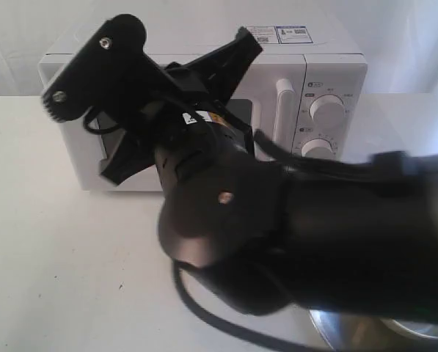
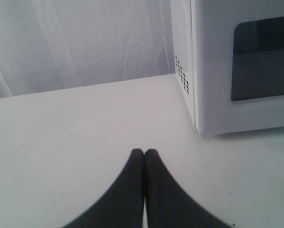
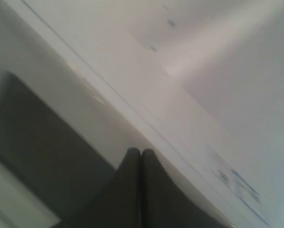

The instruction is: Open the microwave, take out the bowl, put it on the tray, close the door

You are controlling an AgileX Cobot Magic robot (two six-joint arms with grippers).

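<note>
Microwave (image 1: 329, 70): one, standing toward the far edge of the tabletop (image 1: 57, 242); I see its door (image 1: 277, 67) shut.
Bowl: none in view; I judge it is on the tray, hidden under my right arm.
Tray (image 1: 365, 334): one, at the near edge toward the right corner, mostly hidden under my right arm.
Right gripper (image 3: 141, 152): tips pinched together, holding nothing, close against the door front by the window's top edge.
Left gripper (image 2: 144, 152): tips also closed and empty, well above the tabletop near the microwave's left front corner.
Count: one handle (image 1: 284, 110), two knobs (image 1: 326, 108), two stickers (image 1: 277, 34) on top, two grippers.
Risk 1: with the tips pinched and set over the window instead of the handle, I have no purchase on it; pressing on would only shove the microwave back.
Risk 2: with the handle on the right, I take it the door swings out leftward, toward my left gripper; it could strike it.
Risk 3: my right arm fills the exterior view, so I would be aiming at the handle half blind, and could clip the tray below.
</note>
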